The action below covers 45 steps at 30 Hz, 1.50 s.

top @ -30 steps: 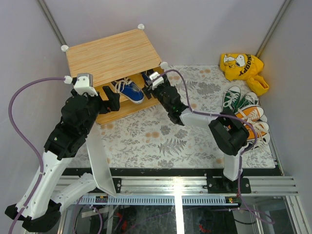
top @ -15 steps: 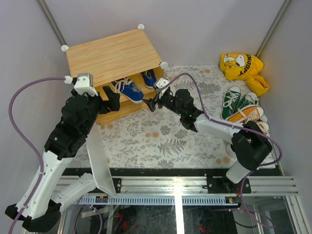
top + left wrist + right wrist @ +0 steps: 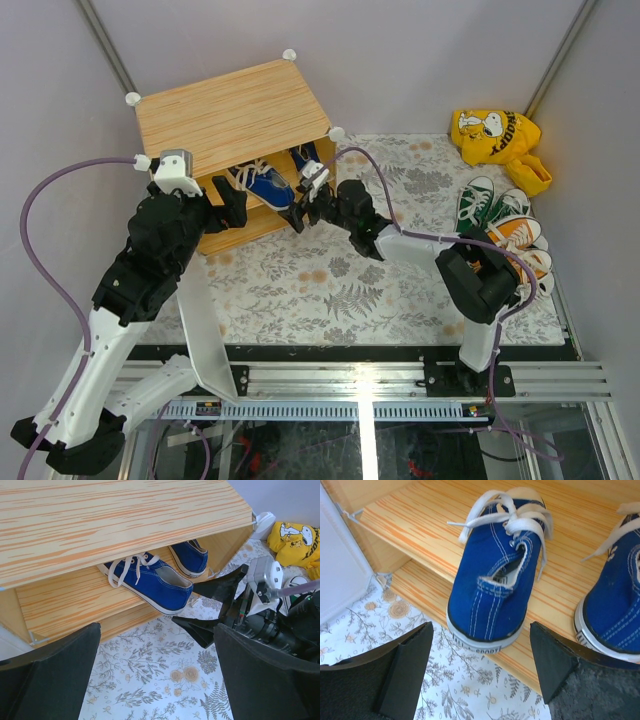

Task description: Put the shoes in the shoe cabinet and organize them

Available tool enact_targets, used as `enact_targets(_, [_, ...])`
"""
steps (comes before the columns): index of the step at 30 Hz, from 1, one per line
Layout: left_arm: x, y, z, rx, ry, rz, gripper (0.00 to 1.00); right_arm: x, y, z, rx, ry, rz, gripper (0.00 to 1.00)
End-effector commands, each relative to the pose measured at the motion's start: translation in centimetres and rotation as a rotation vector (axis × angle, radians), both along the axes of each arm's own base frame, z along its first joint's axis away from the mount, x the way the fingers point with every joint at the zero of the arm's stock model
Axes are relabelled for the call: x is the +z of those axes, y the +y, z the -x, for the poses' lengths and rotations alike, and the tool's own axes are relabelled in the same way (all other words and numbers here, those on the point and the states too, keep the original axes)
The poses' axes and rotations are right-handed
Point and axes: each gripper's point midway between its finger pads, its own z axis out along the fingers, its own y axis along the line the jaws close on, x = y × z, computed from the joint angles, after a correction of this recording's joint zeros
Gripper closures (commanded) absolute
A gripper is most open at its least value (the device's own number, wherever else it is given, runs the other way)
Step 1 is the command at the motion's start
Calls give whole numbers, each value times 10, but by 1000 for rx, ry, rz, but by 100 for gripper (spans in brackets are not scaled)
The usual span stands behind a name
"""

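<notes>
Right hand (image 3: pixel 480 630) (spread wide) behind blue shoe (image 3: pixel 490 595), toe pointing into cabinet (image 3: pixel 420 520).

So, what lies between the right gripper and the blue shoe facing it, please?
Nothing: the right wrist view shows a bare gap from the right gripper to the blue shoe.

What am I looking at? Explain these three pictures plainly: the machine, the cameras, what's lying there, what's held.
Two robot arms, bolted side by side, are putting shoes away. The wide picture comes from a camera above and behind them; the others from a camera on each wrist, its fingers at the bottom corners. A wooden shoe cabinet stands on a floral mat, two blue canvas sneakers on its shelf. Green and orange sneakers lie at the right, near a yellow cartoon-dog bag. The left gripper and right gripper are both open and empty; the right one faces a blue sneaker's heel.
</notes>
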Motion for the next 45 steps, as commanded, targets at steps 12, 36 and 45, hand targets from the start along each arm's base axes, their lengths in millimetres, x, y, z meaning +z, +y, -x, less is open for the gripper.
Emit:
enact_targets(12, [5,1,-2,3,-39,-7,6,49,33,-22,43,-39,-143,38])
enact_targets(36, [6,2,0,3,-45,-2,5,28,29,-42,-57,3,-115,99])
enact_targets(45, [9,1,0,-1,-50,3,5,90,-6,-70,-309,-142,-349,100])
